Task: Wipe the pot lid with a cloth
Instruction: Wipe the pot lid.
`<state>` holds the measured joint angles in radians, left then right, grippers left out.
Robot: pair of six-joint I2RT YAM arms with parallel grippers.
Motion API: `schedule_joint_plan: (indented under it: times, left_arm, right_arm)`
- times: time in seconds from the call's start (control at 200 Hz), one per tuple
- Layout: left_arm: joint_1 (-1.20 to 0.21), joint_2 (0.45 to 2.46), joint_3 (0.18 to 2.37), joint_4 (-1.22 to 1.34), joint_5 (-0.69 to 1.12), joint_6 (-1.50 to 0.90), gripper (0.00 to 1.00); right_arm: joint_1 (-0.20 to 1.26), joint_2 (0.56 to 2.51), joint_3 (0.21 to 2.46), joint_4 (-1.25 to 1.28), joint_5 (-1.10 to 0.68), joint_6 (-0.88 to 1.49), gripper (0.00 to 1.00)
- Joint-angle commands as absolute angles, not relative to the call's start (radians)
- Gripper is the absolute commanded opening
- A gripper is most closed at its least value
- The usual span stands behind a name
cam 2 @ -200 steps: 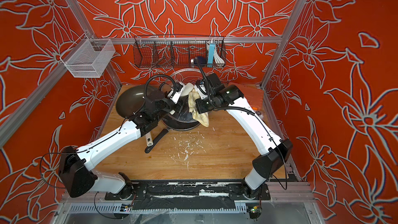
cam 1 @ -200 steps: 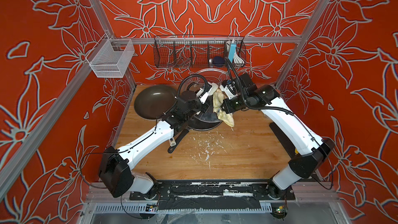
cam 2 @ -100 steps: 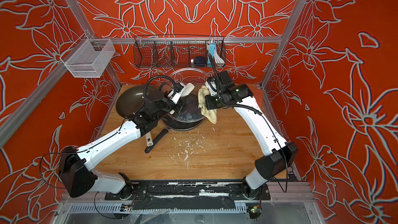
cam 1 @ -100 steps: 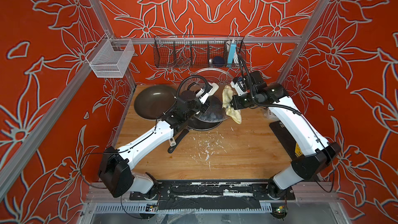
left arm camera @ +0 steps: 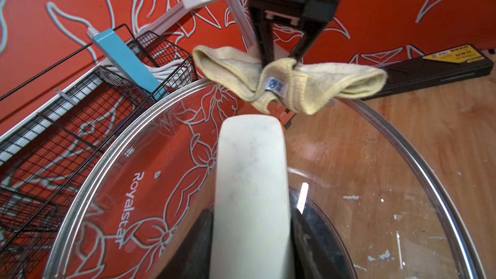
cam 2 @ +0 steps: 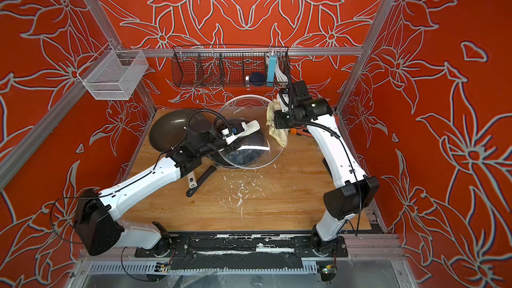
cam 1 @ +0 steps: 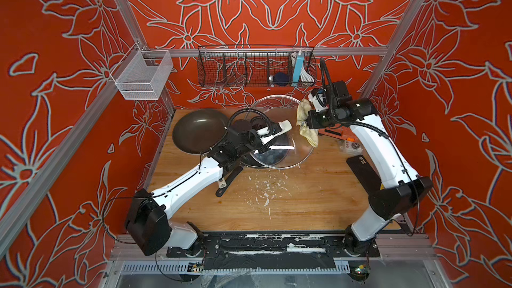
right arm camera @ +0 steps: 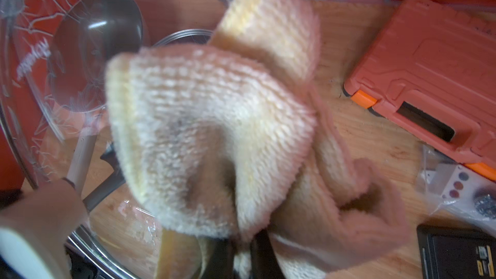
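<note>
The glass pot lid point(cam 1: 299, 154) point(cam 2: 266, 156) is tilted above a dark pan in both top views. My left gripper point(cam 1: 266, 135) point(left arm camera: 252, 218) is shut on its white handle point(left arm camera: 252, 173). The cloth point(cam 1: 304, 126) point(cam 2: 274, 127) is cream-yellow with grey stains. It hangs bunched just past the lid's right rim, off the glass. My right gripper point(cam 1: 309, 120) point(left arm camera: 280, 60) is shut on its middle. In the right wrist view the cloth point(right arm camera: 214, 130) fills most of the frame and hides the right gripper's point(right arm camera: 241, 250) fingertips.
A dark wok point(cam 1: 199, 130) lies at the left. A black pan handle point(cam 1: 230, 181) juts toward the front. An orange case point(right arm camera: 429, 76) and a black flat device point(cam 1: 360, 167) lie at the right. A wire basket point(cam 1: 255, 67) hangs above. White crumbs point(cam 1: 263, 189) litter the board.
My right gripper has carried the cloth to the right and back, off the lid's surface. The left arm has kept its hold on the lid and barely moved.
</note>
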<state>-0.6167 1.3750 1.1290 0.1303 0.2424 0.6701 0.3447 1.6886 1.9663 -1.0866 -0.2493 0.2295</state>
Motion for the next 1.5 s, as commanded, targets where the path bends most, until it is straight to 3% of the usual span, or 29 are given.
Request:
schedule_joint_plan:
  times: [0.0,0.505,0.841,1.076,1.496]
  left_arm:
    - [-0.626,1.255,1.183,0.384,0.409,0.793,0.0]
    - [-0.627,1.252,1.184,0.349,0.453,0.87,0.0]
    - [-0.627,1.255,1.183,0.346,0.446,0.869,0.0]
    - [-0.627,1.255,1.174,0.355,0.427,0.86,0.0]
    - [-0.627,1.263,1.161,0.38,0.375,0.816,0.0]
  right_arm:
    - [0.345,1.747,2.047,-1.101,-0.268,0.199,0.0]
    - [0.564,2.009,2.432,-1.218,-0.296,0.123,0.0]
    - [0.59,2.032,2.477,-1.23,-0.244,0.137,0.0]
    - [0.522,1.954,2.402,-1.219,-0.189,0.151,0.0]
    - [0.378,1.704,2.045,-1.102,-0.167,0.195,0.0]
